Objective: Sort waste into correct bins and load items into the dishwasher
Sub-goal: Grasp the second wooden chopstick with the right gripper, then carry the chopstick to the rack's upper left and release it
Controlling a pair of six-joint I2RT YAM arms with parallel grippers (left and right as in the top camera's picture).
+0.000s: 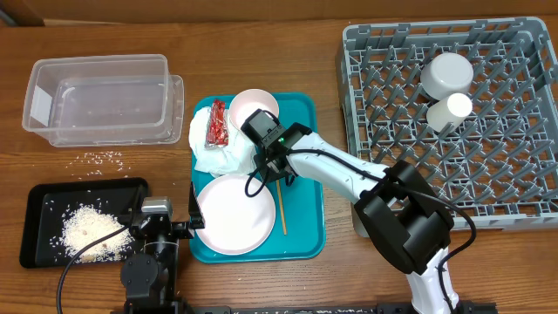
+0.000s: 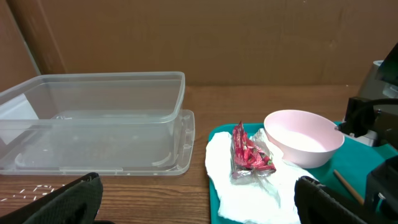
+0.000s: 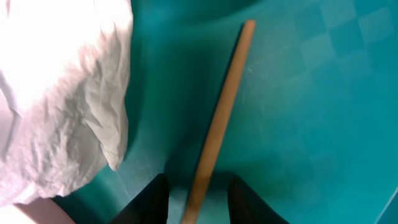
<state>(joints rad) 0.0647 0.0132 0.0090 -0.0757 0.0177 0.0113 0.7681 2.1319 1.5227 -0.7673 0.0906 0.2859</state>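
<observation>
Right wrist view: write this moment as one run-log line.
right gripper: open, straddling chopstick | chopstick: flat on teal tray | left gripper: open, empty

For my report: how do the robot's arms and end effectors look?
The right arm has white links, bulky black joints, a thin black cable and a small green light. The left arm is black, with a looping black cable. The left end effector and right end effector have black fingers.

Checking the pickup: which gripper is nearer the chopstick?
Right. The right gripper straddles the chopstick; the left gripper is at the left edge of the teal tray.
</observation>
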